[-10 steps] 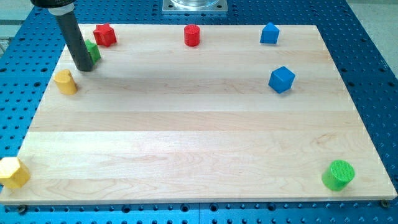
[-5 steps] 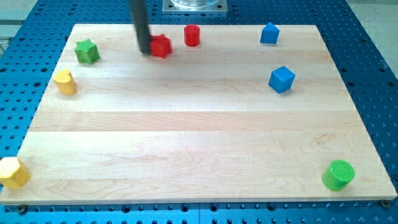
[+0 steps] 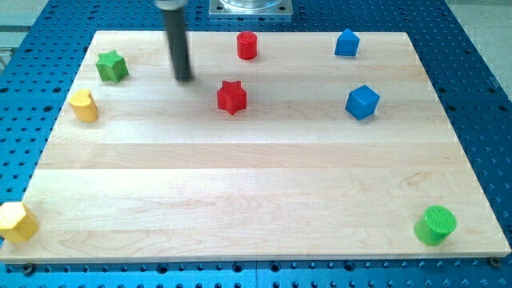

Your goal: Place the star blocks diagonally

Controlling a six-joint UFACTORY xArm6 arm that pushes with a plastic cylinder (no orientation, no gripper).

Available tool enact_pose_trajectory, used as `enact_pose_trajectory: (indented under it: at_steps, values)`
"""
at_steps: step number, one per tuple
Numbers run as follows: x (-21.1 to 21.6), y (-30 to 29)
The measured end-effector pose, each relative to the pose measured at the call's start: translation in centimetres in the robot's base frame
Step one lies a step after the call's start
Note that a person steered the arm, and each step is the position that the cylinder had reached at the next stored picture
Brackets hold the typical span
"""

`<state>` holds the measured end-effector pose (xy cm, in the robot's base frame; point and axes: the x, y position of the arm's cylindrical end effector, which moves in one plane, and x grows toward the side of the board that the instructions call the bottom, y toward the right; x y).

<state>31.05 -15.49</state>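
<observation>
Two star blocks, green star (image 3: 112, 66) and red star (image 3: 231, 97), six others; my tip (image 3: 185, 78) between them, no pincer in view.

Bright even light, soft faint shadows, rod (image 3: 184, 78) slightly motion-blurred

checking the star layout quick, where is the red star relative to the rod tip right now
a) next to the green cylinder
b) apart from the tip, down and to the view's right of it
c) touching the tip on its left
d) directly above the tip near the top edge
b: the red star sits clear of my tip, with bare board between them, lower and toward the view's right of it.
</observation>
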Motion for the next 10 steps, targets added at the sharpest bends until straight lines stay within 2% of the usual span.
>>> enact_pose_trajectory:
  at_steps: [1, 4, 5, 7, 8, 9, 10]
  values:
    - [2.2, -5.9]
    - [1.9, -9.5]
    - [-1.4, -9.4]
    - [-0.6, -14.1]
    - [-3.6, -8.4]
    - [-4.0, -6.4]
    - [-1.0, -6.8]
